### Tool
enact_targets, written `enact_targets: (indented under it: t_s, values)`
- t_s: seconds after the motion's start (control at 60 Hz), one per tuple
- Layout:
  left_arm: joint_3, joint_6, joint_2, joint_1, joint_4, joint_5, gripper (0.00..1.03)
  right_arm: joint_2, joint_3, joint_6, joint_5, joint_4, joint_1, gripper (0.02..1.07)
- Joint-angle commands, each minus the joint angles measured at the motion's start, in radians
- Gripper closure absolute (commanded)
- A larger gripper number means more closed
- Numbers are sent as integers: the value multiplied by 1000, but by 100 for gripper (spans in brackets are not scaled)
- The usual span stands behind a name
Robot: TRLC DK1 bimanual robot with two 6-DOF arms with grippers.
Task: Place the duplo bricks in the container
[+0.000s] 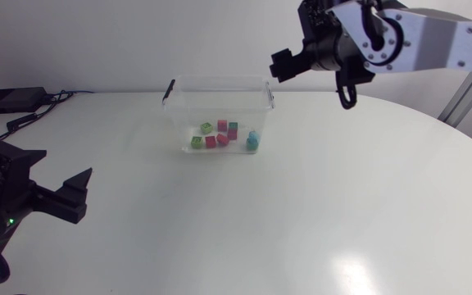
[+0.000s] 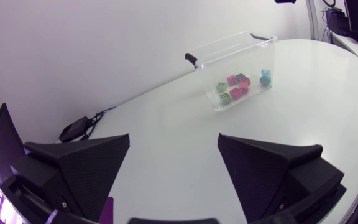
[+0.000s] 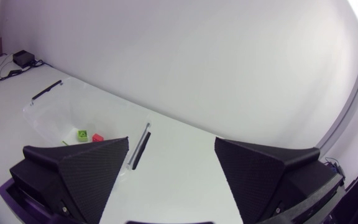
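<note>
Clear container (image 1: 220, 80) on the counter (image 1: 342, 205) holds green, pink and blue bricks (image 1: 222, 135). Left tool (image 2: 173, 137) is wide and empty, well apart from it. Right tool (image 3: 171, 140) is wide and empty, raised by its rim. A black adapter (image 1: 6, 100) lies aside.

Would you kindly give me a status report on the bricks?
Left gripper open, empty. Right gripper open, empty, up near the container. Duplo bricks in it; none seen outside.

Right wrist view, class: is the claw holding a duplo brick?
No, the right claw is open with nothing between its fingers; the bricks lie in the container.
</note>
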Motion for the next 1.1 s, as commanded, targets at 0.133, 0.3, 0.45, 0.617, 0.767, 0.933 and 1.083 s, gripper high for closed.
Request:
enact_targets:
  t_s: [0.133,0.3,0.45,0.617,0.767,0.933,1.083]
  values:
    - [-42,6,-19,9,40,-27,4,-212,-224,-33,16,75,-54,7]
    - [-72,-26,-61,12,60,-59,4,-362,-362,-43,21,108,-100,7]
    - [-112,-47,-111,18,97,-102,4,-474,-462,-48,26,119,-137,7]
    - [-123,-50,-170,38,97,-108,4,-603,-548,-72,29,141,-169,7]
    - [-143,-50,-219,43,91,-108,4,-721,-620,-102,50,141,-169,7]
    - [-171,-52,-270,44,68,-110,4,-830,-689,-126,79,142,-186,7]
    - [-183,-53,-324,49,51,-111,4,-929,-749,-129,88,145,-209,7]
